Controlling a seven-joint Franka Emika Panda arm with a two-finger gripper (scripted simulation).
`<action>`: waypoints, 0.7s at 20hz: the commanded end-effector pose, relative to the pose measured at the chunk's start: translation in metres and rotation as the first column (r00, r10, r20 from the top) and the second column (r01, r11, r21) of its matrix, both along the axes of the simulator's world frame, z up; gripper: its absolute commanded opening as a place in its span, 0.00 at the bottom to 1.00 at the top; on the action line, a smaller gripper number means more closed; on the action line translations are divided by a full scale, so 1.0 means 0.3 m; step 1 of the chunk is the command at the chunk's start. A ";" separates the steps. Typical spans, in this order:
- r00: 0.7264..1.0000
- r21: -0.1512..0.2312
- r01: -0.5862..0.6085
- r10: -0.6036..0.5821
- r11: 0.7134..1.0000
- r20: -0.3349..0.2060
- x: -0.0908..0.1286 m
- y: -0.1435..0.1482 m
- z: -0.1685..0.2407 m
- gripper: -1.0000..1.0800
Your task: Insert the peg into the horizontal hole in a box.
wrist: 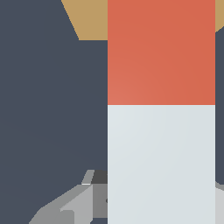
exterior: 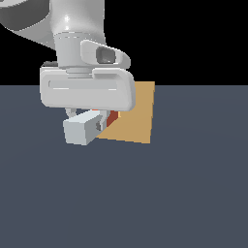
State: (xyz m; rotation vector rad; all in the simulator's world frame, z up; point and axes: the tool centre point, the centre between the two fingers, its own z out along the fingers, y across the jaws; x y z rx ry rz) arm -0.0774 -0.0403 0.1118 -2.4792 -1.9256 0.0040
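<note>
Red-and-white peg point(wrist: 161, 109) clamped in pincer point(exterior: 89, 127), red end w/ tip toward tan box point(exterior: 138, 114); box upright on grey desk point(exterior: 184, 193), hole hidden.

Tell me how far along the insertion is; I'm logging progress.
Done: the peg is off the floor, held by the gripper. In hand: its red end points at the box, close by in the exterior view. Left: entering the hole, which neither view shows, so alignment cannot be judged.
</note>
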 end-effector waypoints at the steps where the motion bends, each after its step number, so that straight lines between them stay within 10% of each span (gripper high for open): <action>1: 1.000 0.000 0.010 -0.010 1.000 0.004 0.002 0.004 0.008 0.00; 14: 1.000 0.000 0.001 -0.001 1.000 0.003 0.006 0.001 0.005 0.00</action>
